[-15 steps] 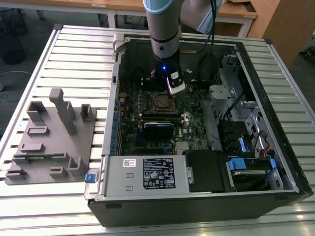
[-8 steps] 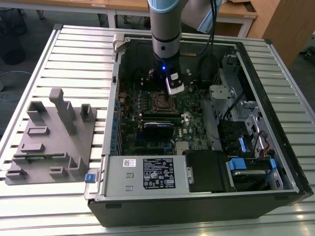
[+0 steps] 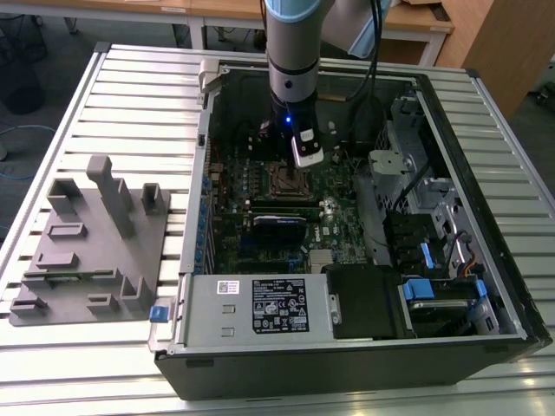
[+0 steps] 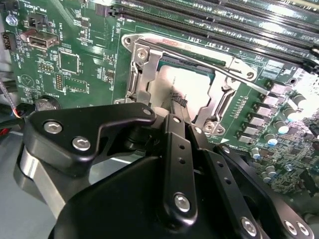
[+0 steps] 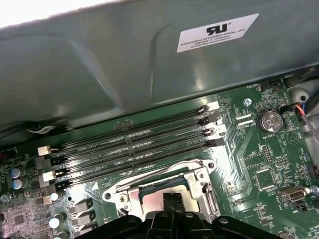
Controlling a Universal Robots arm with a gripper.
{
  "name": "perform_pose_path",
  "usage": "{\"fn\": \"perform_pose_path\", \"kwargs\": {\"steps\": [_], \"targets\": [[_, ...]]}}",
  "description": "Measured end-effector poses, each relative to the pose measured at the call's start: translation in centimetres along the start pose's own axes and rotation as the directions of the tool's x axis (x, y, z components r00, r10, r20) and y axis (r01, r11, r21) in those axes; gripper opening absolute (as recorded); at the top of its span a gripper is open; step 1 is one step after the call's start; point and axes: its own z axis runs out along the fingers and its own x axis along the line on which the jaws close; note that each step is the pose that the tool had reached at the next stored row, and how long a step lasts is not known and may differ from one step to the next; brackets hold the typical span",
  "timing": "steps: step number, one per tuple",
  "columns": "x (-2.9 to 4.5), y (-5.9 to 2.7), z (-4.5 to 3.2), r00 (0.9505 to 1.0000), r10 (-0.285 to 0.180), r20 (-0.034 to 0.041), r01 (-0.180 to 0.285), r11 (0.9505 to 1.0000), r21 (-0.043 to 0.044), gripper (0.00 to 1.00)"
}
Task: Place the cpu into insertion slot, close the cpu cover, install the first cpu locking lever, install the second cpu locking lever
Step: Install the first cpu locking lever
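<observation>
Inside the open computer case we see the motherboard, the insertion slot with the cpu cover lowered over the cpu, and our gripper clenched just above it.

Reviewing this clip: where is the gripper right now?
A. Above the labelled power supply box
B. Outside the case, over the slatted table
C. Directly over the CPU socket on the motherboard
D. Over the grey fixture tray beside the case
C. In the second wrist view the gripper points down at the cpu, which lies inside the insertion slot; the exterior view shows the arm reaching down inside the open case.
</observation>
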Motion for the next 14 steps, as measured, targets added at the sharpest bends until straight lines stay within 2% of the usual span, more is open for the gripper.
{"fn": "perform_pose_path", "kwargs": {"steps": [8, 9, 12, 13, 14], "targets": [[-0.06, 0.12, -0.76, 1.0, 0.0, -0.0001, 0.0, 1.0, 0.0024, 0.1], [-0.06, 0.13, -0.76, 1.0, -0.001, 0.0012, 0.001, 1.0, 0.009, 0.1], [-0.08, 0.12, -0.77, 0.9999, -0.007, 0.0114, 0.007, 0.9982, 0.0594, 0.1], [-0.08, 0.13, -0.77, 0.9999, -0.009, 0.0139, 0.008, 0.9974, 0.0721, 0.1], [-0.1, 0.13, -0.76, 0.9998, -0.011, 0.0141, 0.01, 0.9969, 0.0775, 0.1]]}}
